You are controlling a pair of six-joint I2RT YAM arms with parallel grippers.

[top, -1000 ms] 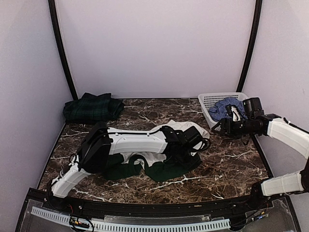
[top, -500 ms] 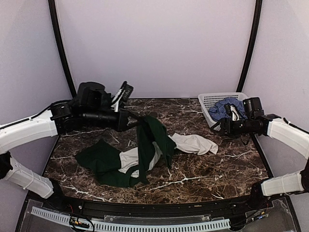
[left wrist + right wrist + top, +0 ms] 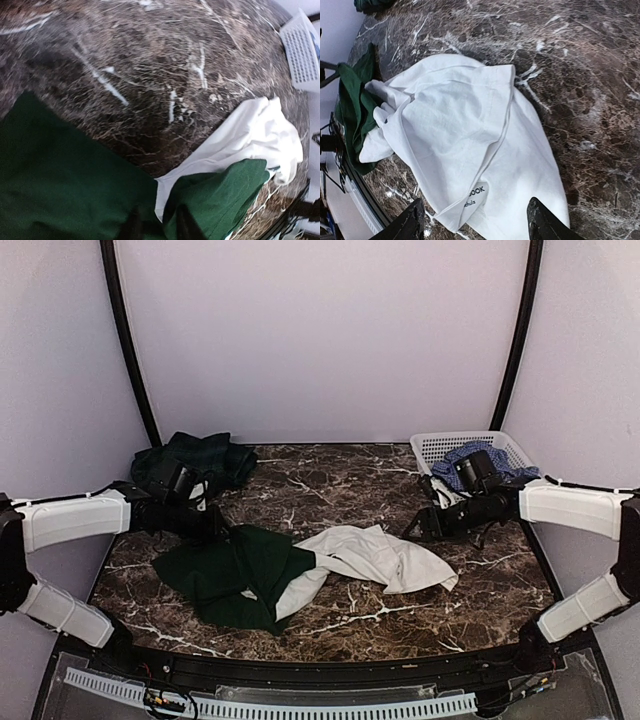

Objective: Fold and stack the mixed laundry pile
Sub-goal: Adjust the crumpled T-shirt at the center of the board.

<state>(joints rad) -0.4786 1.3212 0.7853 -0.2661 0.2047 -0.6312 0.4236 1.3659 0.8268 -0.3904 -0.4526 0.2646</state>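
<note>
White-and-green garment (image 3: 350, 552) lies crumpled on the desk (image 3: 340, 480), lower centre of the top view. Right claw (image 3: 479, 225) hangs over its white part, jaws wide, gripping nothing. Left claw (image 3: 157, 223) is at the green cloth, jaws slightly open, but the view is blurred and I cannot tell whether it grips the cloth or whether the jaws are moving. Plaid garment (image 3: 195, 460) lies upper left.

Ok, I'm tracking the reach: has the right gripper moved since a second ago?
Yes. In the top view the right gripper has drawn away from the white basket, leftward and nearer, toward the white garment.
</note>
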